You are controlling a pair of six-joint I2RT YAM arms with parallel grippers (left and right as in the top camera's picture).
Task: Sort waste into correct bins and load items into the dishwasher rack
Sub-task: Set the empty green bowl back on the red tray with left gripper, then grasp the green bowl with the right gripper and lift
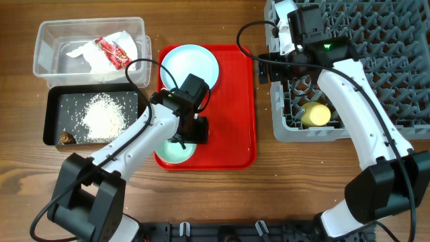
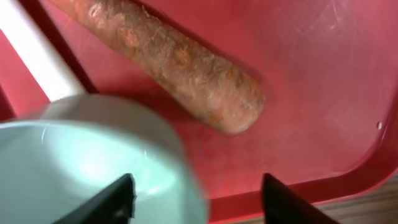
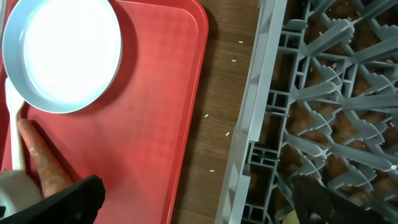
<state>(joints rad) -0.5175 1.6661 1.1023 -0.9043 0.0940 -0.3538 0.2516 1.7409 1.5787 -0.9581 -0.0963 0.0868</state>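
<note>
My left gripper [image 1: 191, 131] [image 2: 199, 202] is open, its jaws astride the rim of the light teal bowl [image 1: 176, 151] [image 2: 81, 155] at the front left of the red tray [image 1: 235, 101]. The orange carrot [image 2: 180, 62] [image 3: 43, 165] and white spoon [image 2: 37, 53] [image 3: 13, 124] lie on the tray beside the bowl. The pale-blue plate [image 1: 189, 64] [image 3: 62, 50] sits at the tray's back. My right gripper [image 1: 269, 64] [image 3: 199, 199] is open and empty over the gap between the tray and the grey rack [image 1: 376, 60] [image 3: 323, 93]. The yellow cup [image 1: 316, 114] lies in the rack. No white bowl shows.
The clear tub [image 1: 87, 23] at the back left holds the white napkin [image 1: 94, 57] and red wrapper [image 1: 113, 52]. The black tray [image 1: 50, 114] in front of it holds rice [image 1: 104, 114] and a brown lump [image 1: 66, 138]. A few rice grains [image 3: 214, 171] lie on the wood by the rack.
</note>
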